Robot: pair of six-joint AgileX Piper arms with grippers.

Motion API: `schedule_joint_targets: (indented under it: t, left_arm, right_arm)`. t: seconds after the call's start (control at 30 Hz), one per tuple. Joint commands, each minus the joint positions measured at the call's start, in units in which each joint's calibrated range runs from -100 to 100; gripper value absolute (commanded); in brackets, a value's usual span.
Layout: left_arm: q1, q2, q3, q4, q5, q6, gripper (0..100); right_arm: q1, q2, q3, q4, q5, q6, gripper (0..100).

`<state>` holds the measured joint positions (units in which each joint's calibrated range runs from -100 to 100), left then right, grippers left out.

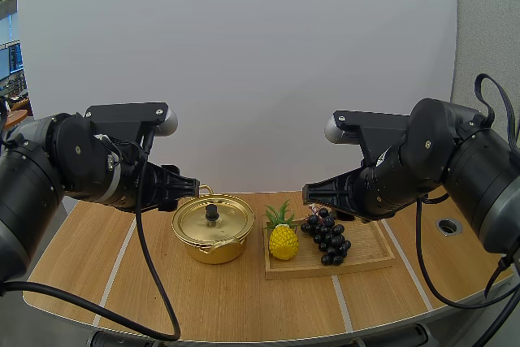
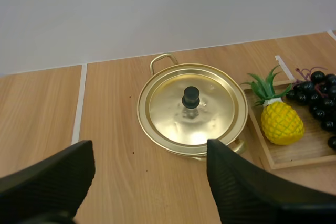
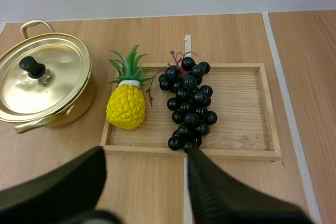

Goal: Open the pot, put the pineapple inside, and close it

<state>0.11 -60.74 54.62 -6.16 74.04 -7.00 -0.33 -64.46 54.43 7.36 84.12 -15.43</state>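
A gold pot (image 1: 213, 230) (image 2: 191, 109) (image 3: 44, 82) sits mid-table with its lid on, a black knob (image 1: 211, 213) (image 2: 190, 97) (image 3: 32, 66) at the lid's centre. Right of it a yellow pineapple (image 1: 283, 237) (image 2: 280, 119) (image 3: 126, 103) with green leaves lies on the left end of a wooden tray (image 1: 366, 256) (image 2: 273, 157) (image 3: 247, 114). My left gripper (image 1: 185, 188) (image 2: 149, 182) hovers open, above and in front of the pot's left side. Above the tray, my right gripper (image 1: 315, 195) (image 3: 147, 182) is open too, with nothing between its fingers.
A bunch of dark grapes (image 1: 327, 237) (image 2: 317, 103) (image 3: 188, 100) lies on the tray beside the pineapple. White tape lines (image 1: 114, 270) cross the wooden table. A round hole (image 1: 448, 226) is set in the table at the far right.
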Motion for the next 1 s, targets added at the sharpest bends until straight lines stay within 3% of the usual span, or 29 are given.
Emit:
schedule_joint_targets:
  t: [0.0,0.1,0.27,0.37,0.97]
  left_arm:
    - [-0.05,0.5,-0.5,-0.3,-1.8,10.9,100]
    - [-0.05,1.5,-0.5,-3.8,-2.2,17.3,100]
    - [-0.05,7.7,-0.5,-16.1,-2.4,31.0,100]
    - [-0.05,14.0,-1.1,-18.5,-2.6,35.8,100]
    - [-0.13,50.6,-19.9,-19.3,-2.5,39.2,100]
  right_arm:
    - [0.1,-0.2,-0.5,0.9,-0.2,-0.4,100]
    - [0.1,-0.2,-0.5,0.9,-0.2,-0.4,100]
    - [0.1,-0.2,-0.5,0.9,-0.2,-0.4,100]
    - [0.1,-0.2,-0.5,0.9,-0.2,-0.4,100]
    - [0.1,-0.2,-0.5,3.2,-0.2,-0.4,100]
